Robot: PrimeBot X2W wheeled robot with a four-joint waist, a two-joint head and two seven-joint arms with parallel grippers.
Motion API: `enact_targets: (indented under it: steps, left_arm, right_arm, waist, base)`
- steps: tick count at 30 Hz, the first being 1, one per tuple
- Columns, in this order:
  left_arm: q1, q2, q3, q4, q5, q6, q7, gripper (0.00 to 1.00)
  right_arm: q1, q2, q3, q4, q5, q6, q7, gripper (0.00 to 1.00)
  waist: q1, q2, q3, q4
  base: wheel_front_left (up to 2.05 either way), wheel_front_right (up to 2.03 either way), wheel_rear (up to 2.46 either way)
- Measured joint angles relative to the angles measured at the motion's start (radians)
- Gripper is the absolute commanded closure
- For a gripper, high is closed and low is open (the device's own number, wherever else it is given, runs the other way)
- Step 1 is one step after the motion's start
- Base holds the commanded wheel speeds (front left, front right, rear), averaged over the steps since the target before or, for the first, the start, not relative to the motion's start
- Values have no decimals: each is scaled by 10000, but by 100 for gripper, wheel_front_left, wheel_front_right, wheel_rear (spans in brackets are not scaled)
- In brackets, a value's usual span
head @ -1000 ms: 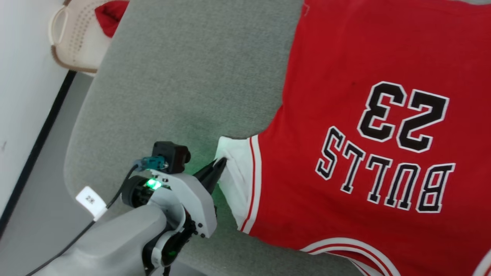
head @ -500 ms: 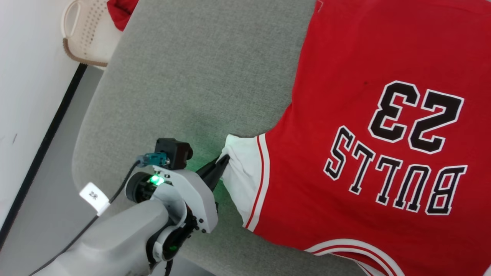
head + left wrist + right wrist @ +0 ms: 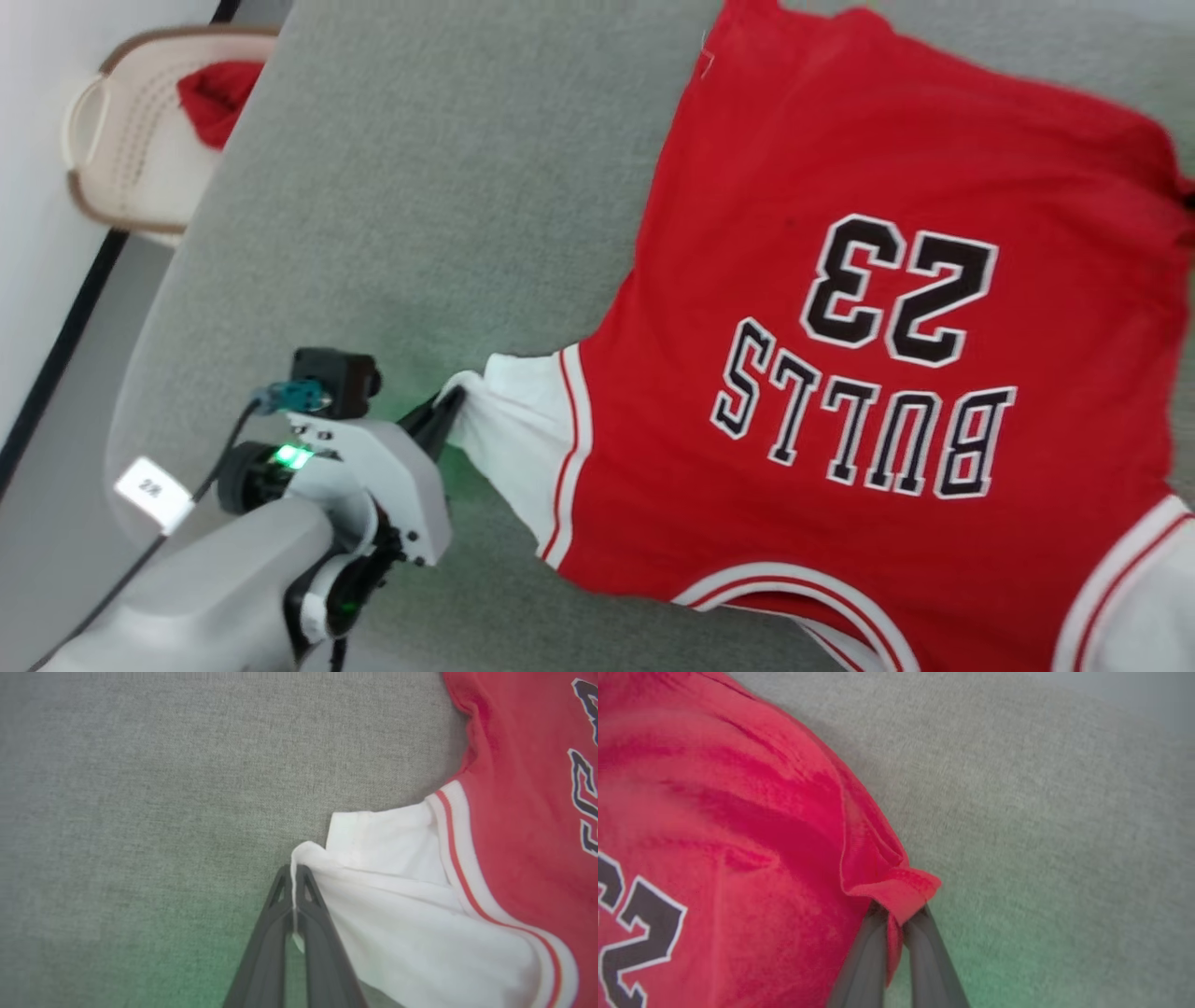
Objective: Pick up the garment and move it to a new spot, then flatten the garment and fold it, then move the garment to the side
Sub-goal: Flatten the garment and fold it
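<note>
Left gripper (image 3: 293, 884) clamped on garment's (image 3: 794, 159) white side-panel corner. Right gripper (image 3: 896, 917) pinched closed on garment's red hem corner. Grey table (image 3: 420, 187) beneath garment.

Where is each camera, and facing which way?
Head view: on the head, facing down at the garment on the grey surface; left gripper shows.
Left wrist view: on that wrist, facing along its gripper, shut on the white corner.
Right wrist view: likewise; right gripper shut on a red edge.
All share the garment.
</note>
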Motion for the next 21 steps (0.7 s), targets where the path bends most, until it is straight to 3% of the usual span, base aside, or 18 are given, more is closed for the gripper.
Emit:
enact_targets:
  steps: [10,21]
  left_arm:
    - [433,859,107,-453,-211,420,98,100]
    - [829,1605,165,-1237,-437,986,263,100]
  right_arm:
    - [2474,-813,477,-2711,1475,0,33,100]
    - [5752,-903,-263,-4571,1946,0,-382,100]
  waist:
    - [0,0,-969,-940]
    - [0,0,-1765,-2098]
  base:
    - [0,0,0]
    - [0,0,0]
